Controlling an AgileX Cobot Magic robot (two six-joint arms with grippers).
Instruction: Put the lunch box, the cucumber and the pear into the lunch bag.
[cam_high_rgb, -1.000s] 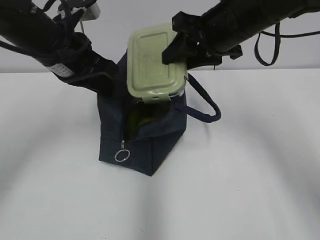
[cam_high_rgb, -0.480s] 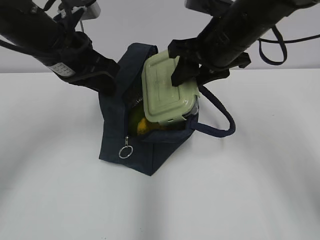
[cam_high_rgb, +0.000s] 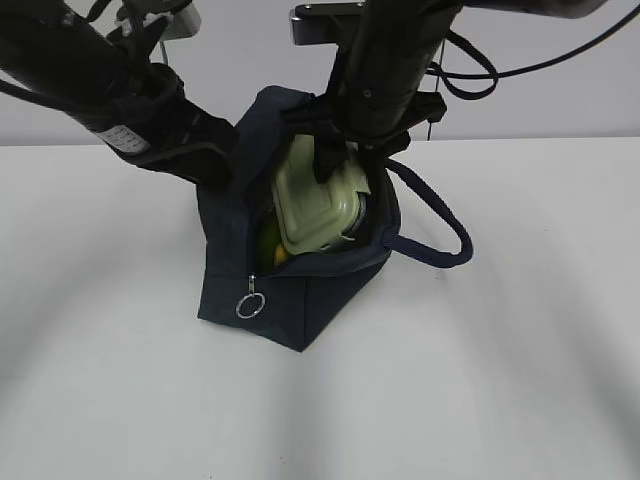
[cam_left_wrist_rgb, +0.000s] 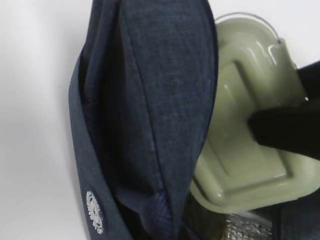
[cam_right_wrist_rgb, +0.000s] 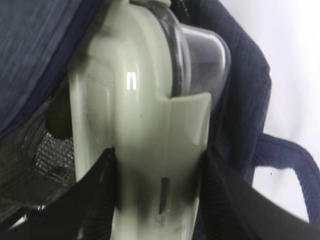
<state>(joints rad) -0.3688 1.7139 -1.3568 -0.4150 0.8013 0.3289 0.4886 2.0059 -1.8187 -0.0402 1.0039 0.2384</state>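
The navy lunch bag (cam_high_rgb: 290, 300) stands open at the middle of the table. My right gripper (cam_high_rgb: 335, 160) is shut on the sage-green lunch box (cam_high_rgb: 310, 205) and holds it tilted, lower half inside the bag's mouth. In the right wrist view the gripper (cam_right_wrist_rgb: 157, 165) clamps the box (cam_right_wrist_rgb: 135, 100) from both sides. My left gripper (cam_high_rgb: 222, 165) holds the bag's left top flap up; the left wrist view shows the fabric (cam_left_wrist_rgb: 155, 100) and the box (cam_left_wrist_rgb: 240, 125). A yellow bit of the pear (cam_high_rgb: 268, 242) shows inside under the box. The cucumber is not clearly visible.
The bag's loop handle (cam_high_rgb: 440, 225) lies out to the right on the white table (cam_high_rgb: 520, 350). The zipper's ring pull (cam_high_rgb: 250, 305) hangs at the bag's front corner. Silvery lining (cam_right_wrist_rgb: 50, 150) shows inside the bag.
My right gripper has swung left and down with the lunch box, from above the bag to partly inside its mouth. The left arm has stayed in place.
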